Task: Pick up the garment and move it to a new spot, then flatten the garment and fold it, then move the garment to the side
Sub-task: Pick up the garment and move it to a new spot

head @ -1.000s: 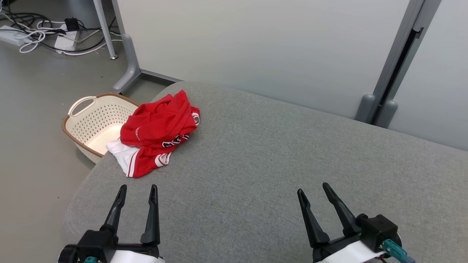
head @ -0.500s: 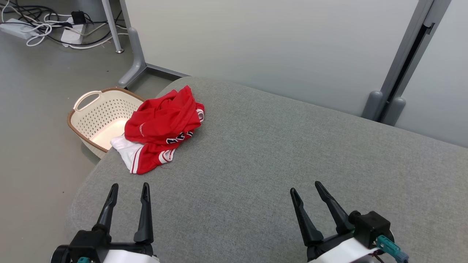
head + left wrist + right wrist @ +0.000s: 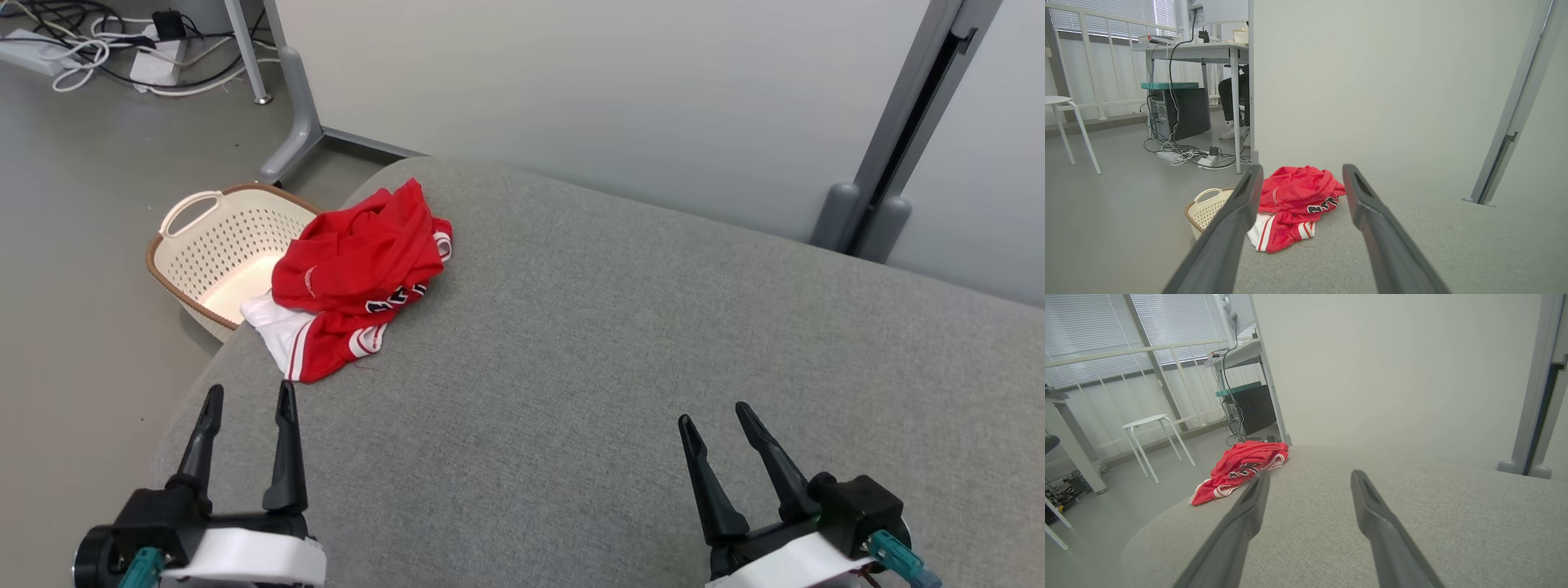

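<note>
1. The left pincer (image 3: 250,389) hovers above the near left corner of the grey surface (image 3: 571,327). Its two dark fingers (image 3: 282,457) are spread wide apart, with nothing between them and nothing touching them.
2. The right pincer (image 3: 713,413) hangs above the near right part of the same surface. It is likewise released: its jaws are parted in a wide V and its grip is empty.
3. The garment (image 3: 351,261), red with white trim and dark lettering, lies in a crumpled heap on the far left corner of the surface. Neither pincer touches it.
4. The garment's white-striped end reaches the left edge of the surface.
5. In the left wrist view the garment shows ahead between the parted fingers, resting on the surface and well clear of their tips.
6. In the right wrist view the garment sits beyond and to the left of the finger tips, at the far left rim of the surface.
7. A cream perforated basket (image 3: 175,220) with a brown rim stands on the floor (image 3: 82,327) just beside the left edge of the surface, next to the garment's corner.
8. A pale partition wall (image 3: 571,98) rises behind the far edge of the surface.
</note>
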Motion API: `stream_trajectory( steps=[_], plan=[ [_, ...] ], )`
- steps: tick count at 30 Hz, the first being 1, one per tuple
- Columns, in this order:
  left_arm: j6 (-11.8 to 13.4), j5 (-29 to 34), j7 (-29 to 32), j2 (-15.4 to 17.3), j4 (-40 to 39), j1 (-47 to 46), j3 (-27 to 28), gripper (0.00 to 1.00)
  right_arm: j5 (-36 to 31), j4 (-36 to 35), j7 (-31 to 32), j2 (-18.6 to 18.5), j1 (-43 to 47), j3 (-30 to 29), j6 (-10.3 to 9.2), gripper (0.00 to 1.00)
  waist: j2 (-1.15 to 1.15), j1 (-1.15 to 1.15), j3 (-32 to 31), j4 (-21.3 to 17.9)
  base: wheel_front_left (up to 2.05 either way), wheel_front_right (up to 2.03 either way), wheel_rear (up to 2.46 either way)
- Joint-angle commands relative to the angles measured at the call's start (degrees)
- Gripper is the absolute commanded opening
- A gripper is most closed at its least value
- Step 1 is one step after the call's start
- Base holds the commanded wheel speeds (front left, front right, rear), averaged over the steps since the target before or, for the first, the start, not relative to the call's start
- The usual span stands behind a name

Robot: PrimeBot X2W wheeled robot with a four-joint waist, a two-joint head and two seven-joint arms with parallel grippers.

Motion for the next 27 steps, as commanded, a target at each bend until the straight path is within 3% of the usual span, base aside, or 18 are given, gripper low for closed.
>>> stream_trajectory(
  steps=[1, 9, 16, 27],
  plan=[
    [-0.6, 0.3, -0.1, 0.2, 0.5, -2.0, 1.0, 1.00, -1.1, -0.5, -0.1, -0.1, -0.7, -0.8, 0.00, 1.00, 0.00, 0.00, 2.1, -0.7, 0.00, 0.00, 0.00],
    [-3.4, 0.8, -0.1, 4.1, 11.2, -12.8, 5.3, 1.00, -7.7, -2.7, -0.1, -0.2, -5.4, -8.2, 0.00, 1.00, 0.00, 0.00, 11.0, -3.7, 0.00, 0.00, 0.00],
    [-5.9, 0.9, 5.5, 10.3, 24.7, -26.0, 3.0, 1.00, -13.0, -6.9, 0.3, -0.2, -9.4, -14.7, 0.00, 1.00, 0.00, 0.00, 18.4, -6.5, 0.00, 0.00, 0.00],
    [-7.3, -2.4, 17.0, 17.8, 45.2, -43.1, -3.3, 1.00, -15.9, -13.6, 3.4, -0.2, -11.4, -14.4, 0.00, 1.00, 0.00, 0.00, 26.2, -10.6, 0.00, 0.00, 0.00]
  ],
)
